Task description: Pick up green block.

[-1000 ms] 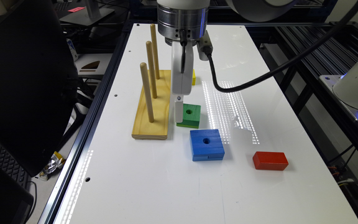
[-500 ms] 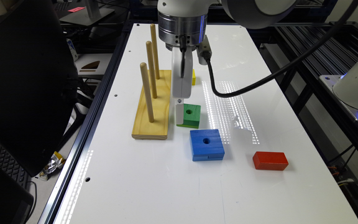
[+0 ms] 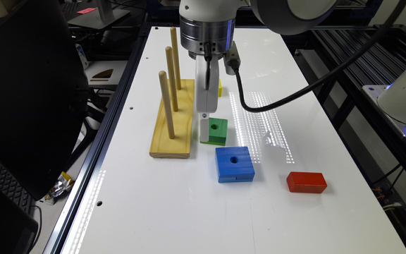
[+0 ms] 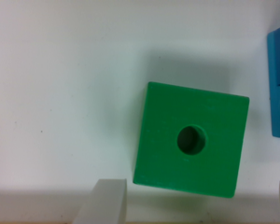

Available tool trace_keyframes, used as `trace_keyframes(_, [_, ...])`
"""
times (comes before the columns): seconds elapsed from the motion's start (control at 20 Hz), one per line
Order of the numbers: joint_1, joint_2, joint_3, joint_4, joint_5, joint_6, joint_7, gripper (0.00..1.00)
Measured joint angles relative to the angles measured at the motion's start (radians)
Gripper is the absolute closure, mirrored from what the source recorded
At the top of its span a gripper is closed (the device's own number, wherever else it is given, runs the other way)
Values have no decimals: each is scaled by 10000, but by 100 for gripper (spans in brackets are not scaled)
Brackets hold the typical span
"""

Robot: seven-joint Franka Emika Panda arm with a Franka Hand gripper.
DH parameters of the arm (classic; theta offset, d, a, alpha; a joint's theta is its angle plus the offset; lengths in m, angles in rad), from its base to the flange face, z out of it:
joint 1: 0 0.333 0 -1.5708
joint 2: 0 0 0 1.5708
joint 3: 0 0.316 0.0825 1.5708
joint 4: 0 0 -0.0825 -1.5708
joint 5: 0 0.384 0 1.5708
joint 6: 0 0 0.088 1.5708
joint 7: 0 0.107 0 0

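While the jaws of the gripper (image 4: 198, 205) stand wide, the green block (image 4: 191, 140) lies between them, slightly skewed; they seem to straddle it.

arm: descends vertically from top centre of the exterior view | gripper (image 3: 205, 131): pointing straight down, low over the table | fingers (image 4: 105, 201): spread wide apart, nothing held

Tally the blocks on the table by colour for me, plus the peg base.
Green block: 1
Blue block: 1
Red block: 1
Yellow block: 1, partly hidden behind the gripper
Wooden peg base: 1, with 3 pegs
Total: 5 things
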Motion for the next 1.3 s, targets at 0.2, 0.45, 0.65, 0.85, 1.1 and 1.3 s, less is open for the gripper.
trace_keyframes(0.2, [1,1,4,-8,0,0,0,0])
trace_keyframes(0.45, [3,1,22,-16,0,-4,0,0])
trace_keyframes(0.65, [4,28,28,-39,0,-4,0,0])
trace_keyframes(0.85, [4,295,28,-41,-2,168,0,0])
trace_keyframes(1.1, [3,629,24,-32,-7,509,0,0])
trace_keyframes(1.3, [3,636,24,-29,-7,510,0,0])
